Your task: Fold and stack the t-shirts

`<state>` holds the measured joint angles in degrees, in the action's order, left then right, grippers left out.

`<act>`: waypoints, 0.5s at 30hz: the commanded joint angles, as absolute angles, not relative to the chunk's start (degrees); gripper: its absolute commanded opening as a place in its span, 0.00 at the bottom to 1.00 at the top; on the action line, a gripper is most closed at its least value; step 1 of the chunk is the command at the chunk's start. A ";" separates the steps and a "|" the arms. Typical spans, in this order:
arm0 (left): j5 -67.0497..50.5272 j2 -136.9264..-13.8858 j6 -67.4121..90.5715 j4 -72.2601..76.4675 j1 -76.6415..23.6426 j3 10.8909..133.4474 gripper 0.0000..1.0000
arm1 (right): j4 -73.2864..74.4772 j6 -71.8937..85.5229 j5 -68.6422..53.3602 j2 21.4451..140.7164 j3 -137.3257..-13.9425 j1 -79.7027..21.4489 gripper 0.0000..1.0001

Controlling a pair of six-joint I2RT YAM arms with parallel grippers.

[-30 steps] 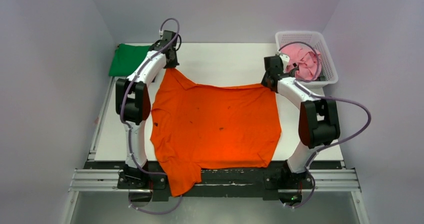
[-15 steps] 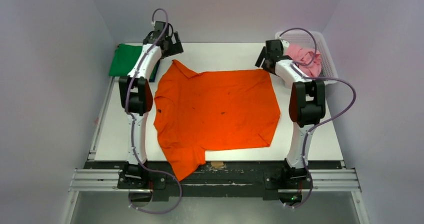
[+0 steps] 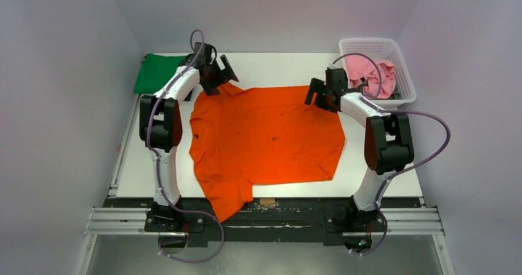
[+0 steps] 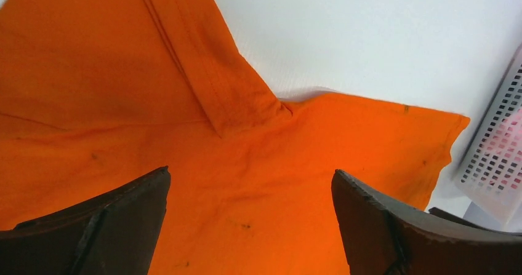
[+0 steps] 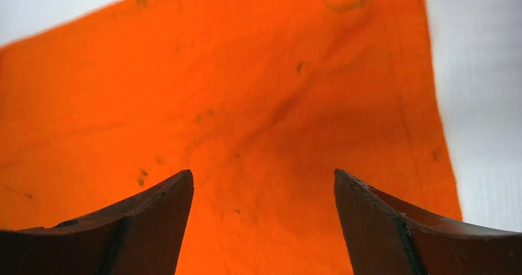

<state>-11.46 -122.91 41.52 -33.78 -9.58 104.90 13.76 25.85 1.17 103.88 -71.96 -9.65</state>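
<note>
A bright orange t-shirt (image 3: 268,136) lies spread flat on the white table, and its near left part hangs over the front edge. My left gripper (image 3: 223,77) hovers open above the shirt's far left corner, by the sleeve (image 4: 215,84). My right gripper (image 3: 313,95) hovers open above the far right corner. In both wrist views only orange cloth (image 5: 246,103) shows between the fingers, left gripper (image 4: 249,176) and right gripper (image 5: 263,173) alike. A green t-shirt (image 3: 157,72) lies folded at the far left. A pink t-shirt (image 3: 369,75) is bunched in the basket.
The white lattice basket (image 3: 375,41) stands at the far right corner, close behind my right arm, and its wall (image 4: 498,158) shows in the left wrist view. Bare white table (image 3: 277,69) runs behind the orange shirt. Grey walls close in on three sides.
Both grippers have opened and let go of the orange shirt's far corners. The shirt has settled flat. Both arms then moved inward over those corners.
</note>
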 commanded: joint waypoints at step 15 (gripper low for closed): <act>-0.19 -129.82 51.20 -28.11 -13.01 106.35 1.00 | 12.56 23.04 -2.26 107.92 -70.83 -10.28 0.81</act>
<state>-2.87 -129.62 49.56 -30.13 -13.15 104.66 13.63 24.14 -2.31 107.31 -69.28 -10.13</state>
